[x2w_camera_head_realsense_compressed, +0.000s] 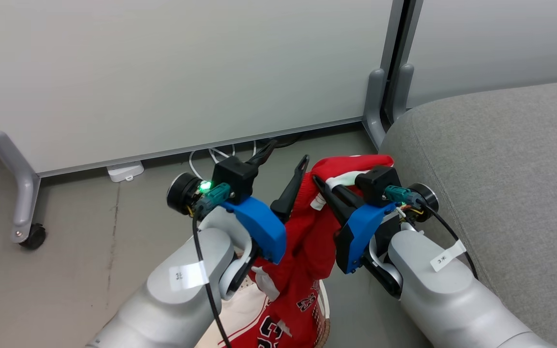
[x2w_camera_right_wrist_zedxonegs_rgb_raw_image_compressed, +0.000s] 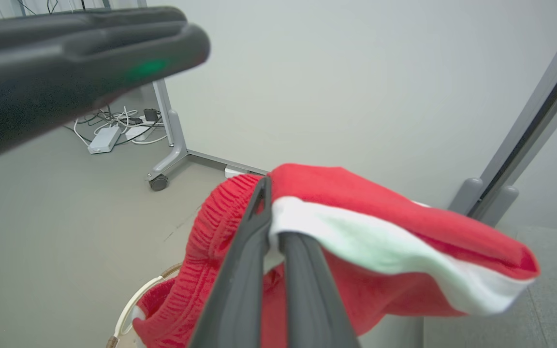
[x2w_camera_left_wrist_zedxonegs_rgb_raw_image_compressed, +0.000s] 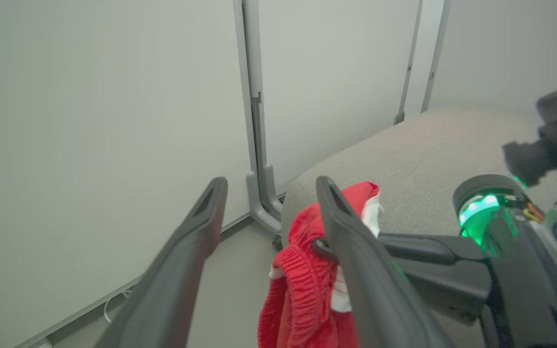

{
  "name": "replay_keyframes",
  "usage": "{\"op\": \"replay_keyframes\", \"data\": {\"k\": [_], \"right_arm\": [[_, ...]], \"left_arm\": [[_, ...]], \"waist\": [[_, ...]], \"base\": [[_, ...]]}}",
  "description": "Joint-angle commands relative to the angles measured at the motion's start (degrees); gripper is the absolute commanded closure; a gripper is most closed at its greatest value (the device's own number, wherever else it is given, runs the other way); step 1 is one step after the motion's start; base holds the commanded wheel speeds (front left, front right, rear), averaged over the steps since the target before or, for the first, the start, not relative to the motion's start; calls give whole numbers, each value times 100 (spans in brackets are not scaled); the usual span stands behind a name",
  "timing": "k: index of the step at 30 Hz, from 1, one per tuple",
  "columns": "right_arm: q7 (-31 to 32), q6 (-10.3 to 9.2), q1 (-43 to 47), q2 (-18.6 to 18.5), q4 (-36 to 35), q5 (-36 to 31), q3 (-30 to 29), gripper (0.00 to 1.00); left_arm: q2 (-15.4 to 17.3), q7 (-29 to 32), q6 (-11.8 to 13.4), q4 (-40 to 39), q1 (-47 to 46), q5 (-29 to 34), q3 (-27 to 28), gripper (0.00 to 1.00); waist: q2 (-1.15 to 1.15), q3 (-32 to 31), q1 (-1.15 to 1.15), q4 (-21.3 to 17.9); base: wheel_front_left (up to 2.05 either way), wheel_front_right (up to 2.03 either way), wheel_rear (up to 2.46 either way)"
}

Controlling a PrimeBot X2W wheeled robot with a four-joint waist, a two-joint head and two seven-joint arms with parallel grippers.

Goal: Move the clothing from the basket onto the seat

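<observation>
Right claw (x2w_camera_right_wrist_zedxonegs_rgb_raw_image_compressed: 271,217) closest in, clamped on red garment (x2w_camera_head_realsense_compressed: 307,232) with white trim. The garment is lifted and hangs toward 6 o'clock, down to the basket (x2w_camera_right_wrist_zedxonegs_rgb_raw_image_compressed: 136,295). Red jersey (x2w_camera_head_realsense_compressed: 278,331) lies in basket. Left claw (x2w_camera_head_realsense_compressed: 286,154) at garment's 9 o'clock, spread wide, just beside it. Grey seat (x2w_camera_head_realsense_compressed: 501,159) at 3 o'clock, garment's top fold near its edge. Partition panels (x2w_camera_head_realsense_compressed: 162,72) at 12.
</observation>
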Motion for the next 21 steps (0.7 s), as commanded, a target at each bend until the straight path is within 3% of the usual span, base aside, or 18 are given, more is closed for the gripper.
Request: {"op": "replay_keyframes", "data": {"k": [1, 12, 21], "right_arm": [[-29, 1, -15, -10, -58, -60, -67, 100], [-28, 1, 174, -10, -388, -506, -499, 100], [-25, 1, 314, -11, -594, -688, -666, 100]], "left_arm": [[79, -15, 35, -112, 174, 105, 132, 0], [567, -15, 114, -1248, 1584, 1054, 1464, 0], [723, -15, -15, -1955, 2869, 1696, 2570, 0]], "waist": [[0, 1, 0, 1], [0, 18, 0, -25], [0, -23, 0, -109]], "base": [[0, 0, 0], [0, 0, 0], [0, 0, 0]]}}
